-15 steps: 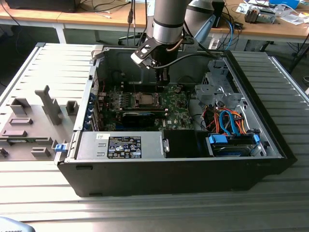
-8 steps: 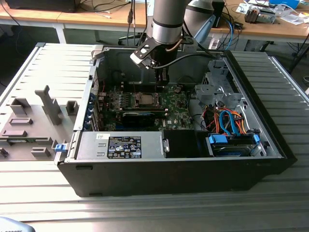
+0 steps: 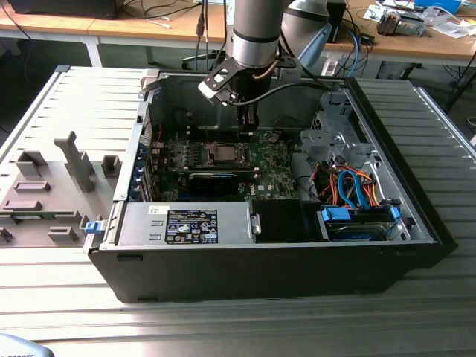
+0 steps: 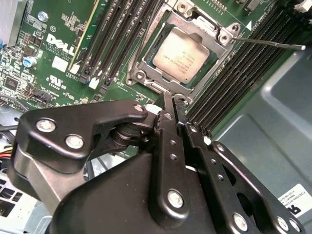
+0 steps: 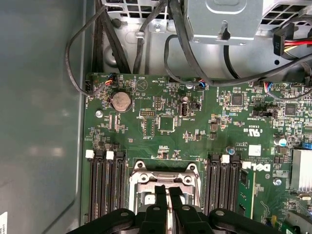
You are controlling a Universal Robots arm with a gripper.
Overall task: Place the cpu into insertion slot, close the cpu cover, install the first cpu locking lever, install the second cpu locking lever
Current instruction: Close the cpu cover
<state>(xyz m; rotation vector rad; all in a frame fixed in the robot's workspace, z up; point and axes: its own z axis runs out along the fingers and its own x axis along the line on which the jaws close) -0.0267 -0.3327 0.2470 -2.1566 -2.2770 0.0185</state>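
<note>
Pincer [image 4: 171,100], pressed together, sits beside the cpu cover [image 4: 204,24], flanked by memory slots [image 4: 117,44].

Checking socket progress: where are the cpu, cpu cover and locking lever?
cpu [image 4: 181,53]: second wrist view, metal top's middle.
cpu cover [image 4: 207,29]: second wrist view, frame's corner.
locking lever [image 4: 273,44]: second wrist view, rod's middle.

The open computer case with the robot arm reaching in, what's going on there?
A robot arm reaches into the open computer case, its hand hanging just above the cpu on the green motherboard. The cpu lies seated, and the cpu cover appears to be folded down around it. One thin locking lever juts out sideways, seemingly not latched yet.
</note>
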